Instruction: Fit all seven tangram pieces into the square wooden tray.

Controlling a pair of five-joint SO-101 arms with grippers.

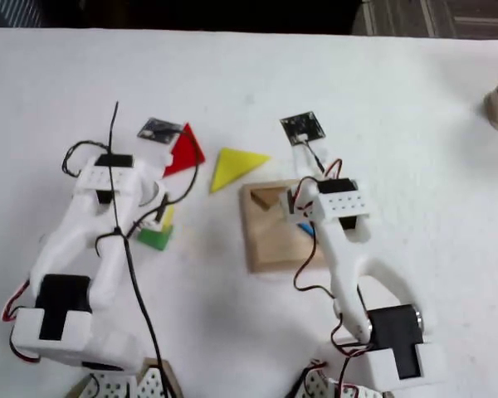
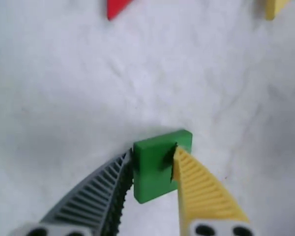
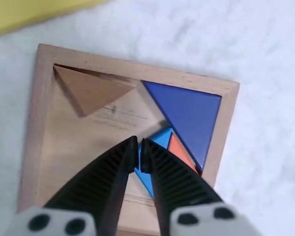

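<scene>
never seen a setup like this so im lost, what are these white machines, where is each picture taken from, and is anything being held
They are two small robot arms at a white table. The high view looks down from above; the other two come from cameras on each arm's wrist. The left gripper is shut on a green square. The right gripper, shut and empty, hangs over the wooden tray, which holds a blue triangle and others. A red triangle and a yellow triangle lie loose.
</scene>
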